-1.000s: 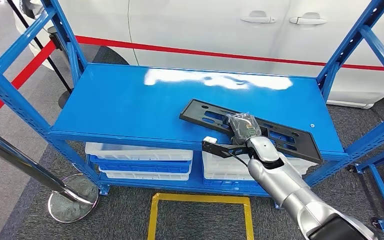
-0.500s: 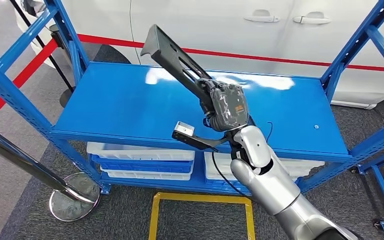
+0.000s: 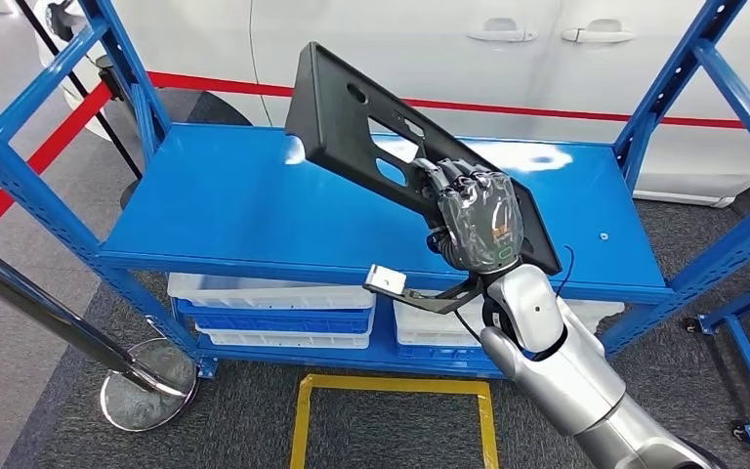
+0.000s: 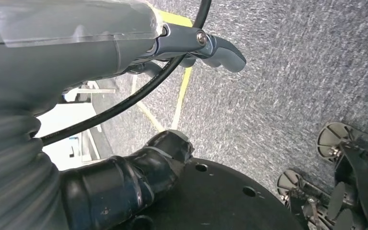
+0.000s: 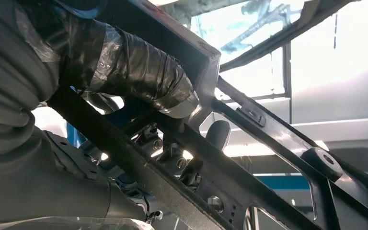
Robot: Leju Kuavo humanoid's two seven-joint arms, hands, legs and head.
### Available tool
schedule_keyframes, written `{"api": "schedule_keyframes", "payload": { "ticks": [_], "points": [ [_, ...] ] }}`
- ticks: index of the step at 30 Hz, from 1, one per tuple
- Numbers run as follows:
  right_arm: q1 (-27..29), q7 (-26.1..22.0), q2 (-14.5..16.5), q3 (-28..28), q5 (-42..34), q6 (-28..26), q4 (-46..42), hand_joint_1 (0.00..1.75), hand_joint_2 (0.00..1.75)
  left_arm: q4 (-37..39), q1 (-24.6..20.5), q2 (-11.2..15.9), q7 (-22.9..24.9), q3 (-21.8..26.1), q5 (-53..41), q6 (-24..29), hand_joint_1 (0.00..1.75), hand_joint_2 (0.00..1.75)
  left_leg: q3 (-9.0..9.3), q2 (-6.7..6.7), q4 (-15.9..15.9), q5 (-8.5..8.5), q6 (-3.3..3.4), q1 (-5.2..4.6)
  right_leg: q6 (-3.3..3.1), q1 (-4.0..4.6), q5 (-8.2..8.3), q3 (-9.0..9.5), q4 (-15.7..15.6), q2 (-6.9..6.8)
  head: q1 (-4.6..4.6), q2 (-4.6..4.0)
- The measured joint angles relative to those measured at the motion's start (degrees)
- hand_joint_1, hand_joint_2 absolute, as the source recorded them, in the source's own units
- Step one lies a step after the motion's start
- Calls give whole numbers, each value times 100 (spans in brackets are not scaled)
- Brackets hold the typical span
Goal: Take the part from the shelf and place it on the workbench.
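silver jointed right arm (image 3: 566,376), dark plastic-wrapped right hand (image 3: 477,223), thin black cable, grey ribbed wrist cover

The right hand (image 3: 479,227) covers the middle of the black part (image 3: 371,127); its fingertips hidden behind.

Head view high above shelf (image 3: 254,210), right wrist close behind part (image 5: 249,182), left wrist floorward

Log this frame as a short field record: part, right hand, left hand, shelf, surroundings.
part: black slotted panel, lifted off the shelf, tilted up
right hand: right hand grips the panel's middle
left hand: left hand hangs over grey carpet, holds nothing
shelf: blue shelf, top bare; white bins below
surroundings: white car behind
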Motion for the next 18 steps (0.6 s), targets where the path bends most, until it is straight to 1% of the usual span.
{"api": "schedule_keyframes", "payload": {
  "ticks": [1, 2, 4, 5, 6, 7, 8, 9, 10, 11, 12, 14, 15, 18],
  "points": [
    [-16, -3, -7, 26, 4, -8, -4, 175, 175, 0, 0, 5, 9, -3, 1, 1, 0, 175, -66, 4, 156, -155, -32, 5, -53, -15, 54, -35, -23, -12, -3, 0],
    [-32, -4, -11, 54, 9, -14, -11, 175, 175, 0, -2, 11, 17, -9, 1, 1, 0, 175, -170, 10, 428, -383, -59, 16, -94, -28, 108, -85, -35, -25, -7, 0],
    [-58, -4, -28, 114, 26, -23, -27, 175, 175, 0, -4, 20, 23, -26, 2, 1, 0, 175, -408, 15, 1146, -858, -105, 28, -131, -12, 194, -211, -15, -42, -11, 0],
    [-61, -3, -42, 145, 46, -28, -32, 175, 175, 0, -3, 24, 23, -33, 4, -1, 0, 175, -469, 16, 1424, -983, -122, 32, -130, -7, 231, -280, 1, -50, -11, 0],
    [-64, 2, -61, 181, 68, -37, -36, 175, 175, 0, -2, 26, 23, -38, 7, -3, 0, 175, -439, 16, 1528, -1011, -132, 36, -125, -4, 265, -347, 20, -59, -11, 0],
    [-68, 9, -80, 217, 92, -48, -38, 175, 175, 0, -1, 28, 22, -40, 8, -4, 0, 175, -312, 16, 1451, -963, -137, 41, -117, -3, 300, -415, 43, -65, -11, 0],
    [-78, 17, -100, 251, 114, -61, -41, 175, 175, 0, 0, 30, 22, -43, 10, -5, 0, 175, -76, 17, 1160, -844, -133, 47, -103, -5, 331, -478, 67, -68, -12, 0],
    [-99, 27, -120, 283, 130, -78, -47, 175, 175, 0, -2, 32, 22, -45, 10, -5, 0, 175, 209, 17, 747, -746, -120, 51, -83, -7, 360, -533, 95, -68, -12, 0],
    [-124, 38, -145, 314, 144, -94, -59, 175, 175, 0, -4, 34, 22, -47, 10, -7, 0, 175, 449, 13, 390, -671, -98, 40, -54, -7, 393, -582, 118, -66, -11, 0],
    [-151, 48, -173, 347, 158, -112, -72, 175, 175, 0, -6, 36, 23, -49, 10, -8, 0, 175, 606, 9, 139, -618, -68, 25, -19, -8, 424, -615, 131, -67, -8, 0],
    [-179, 57, -201, 381, 170, -134, -83, 175, 175, 0, -8, 37, 25, -50, 12, -10, 0, 175, 663, 5, 3, -610, -37, 9, 20, -8, 460, -636, 139, -68, -7, 0],
    [-212, 64, -239, 423, 182, -170, -95, 175, 175, 0, -8, 37, 29, -51, 17, -13, 0, 175, 622, 1, -10, -577, 11, -13, 80, -10, 520, -647, 122, -69, -6, 0],
    [-220, 64, -247, 433, 184, -182, -96, 175, 175, 0, -8, 37, 30, -51, 20, -14, 0, 175, 609, 1, -19, -579, 22, -16, 95, -10, 539, -649, 117, -69, -7, 0],
    [-223, 64, -250, 435, 185, -185, -96, 175, 175, 0, -9, 37, 31, -52, 21, -14, 0, 175, 605, 2, -15, -574, 29, -19, 102, -11, 549, -648, 108, -69, -7, 0]
  ]
}}
